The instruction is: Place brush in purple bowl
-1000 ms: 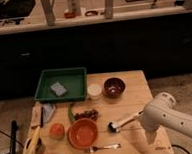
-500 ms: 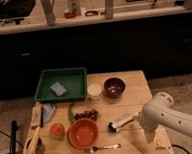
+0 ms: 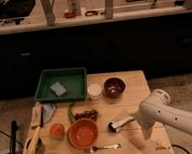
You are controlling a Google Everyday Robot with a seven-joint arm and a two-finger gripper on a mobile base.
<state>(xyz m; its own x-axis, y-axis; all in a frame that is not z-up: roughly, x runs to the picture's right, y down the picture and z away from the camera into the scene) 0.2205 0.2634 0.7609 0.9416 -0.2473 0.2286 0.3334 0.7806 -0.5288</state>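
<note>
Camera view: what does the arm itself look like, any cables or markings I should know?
The robot arm is smooth white casing: a thick rounded link with a bulbous joint, narrowing toward its tip. No cables or markings show. The end effector, over the right front of the light wooden table, is white as well.

Pretty dim room. Warm light lands mostly on the pale wooden table [image 3: 135, 86], and the black cabinet fronts [image 3: 92, 46] behind go nearly featureless. The gripper [image 3: 135, 119] sits over the table's lit right-front part.
</note>
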